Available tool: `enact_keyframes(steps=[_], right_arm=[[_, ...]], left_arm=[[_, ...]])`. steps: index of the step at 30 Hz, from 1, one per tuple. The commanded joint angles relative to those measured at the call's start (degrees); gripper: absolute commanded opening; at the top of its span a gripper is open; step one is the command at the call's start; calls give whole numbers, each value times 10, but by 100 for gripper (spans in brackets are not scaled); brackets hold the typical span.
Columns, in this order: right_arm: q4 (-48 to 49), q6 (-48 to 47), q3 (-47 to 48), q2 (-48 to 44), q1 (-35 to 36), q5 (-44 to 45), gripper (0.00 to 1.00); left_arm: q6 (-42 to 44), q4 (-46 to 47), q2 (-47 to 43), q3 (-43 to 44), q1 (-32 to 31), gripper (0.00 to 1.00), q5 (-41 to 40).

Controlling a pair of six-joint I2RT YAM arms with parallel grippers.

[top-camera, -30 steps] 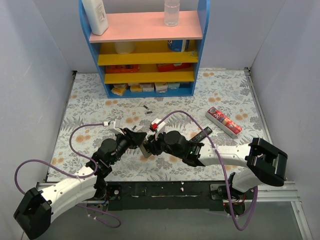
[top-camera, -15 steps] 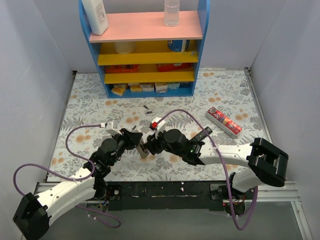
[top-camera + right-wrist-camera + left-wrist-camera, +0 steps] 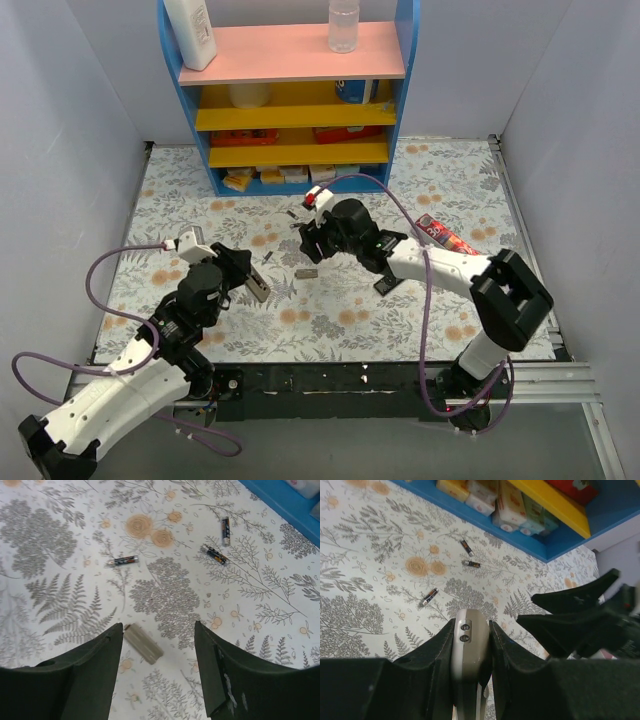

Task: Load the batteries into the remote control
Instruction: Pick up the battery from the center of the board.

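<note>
Our left tool (image 3: 470, 625) clamps the remote control (image 3: 467, 650), its long axis in line with the tool, rounded end outward. Our right tool (image 3: 157, 627) gapes apart.

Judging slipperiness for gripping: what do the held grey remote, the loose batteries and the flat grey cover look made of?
The grey-beige oblong remote control looks like smooth moulded plastic, with a soft sheen on its rounded end. The slim dark batteries seem metal under glossy printed wrap, with silvery ends. The small flat grey cover piece looks like matte plastic, showing no glare.
</note>
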Motion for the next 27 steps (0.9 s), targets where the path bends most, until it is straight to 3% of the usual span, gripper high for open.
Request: enact_keyframes(steps=[1,6,13,27], right_arm=[[-73,-74,90,85,-24,-68,66],[-89,-137,166,187,-23,-136,67],[-139,-177,307,296,-13,-166,68],[-155,-142,478,425,51,27,66]], left_arm=[[50,-82,-20,70,-3,1,-47],[168,-90,-45,118,-3,2,-48],[202,-59,-110,64,-3,1,-70],[222,-67,-130,58,-1,1,-76]])
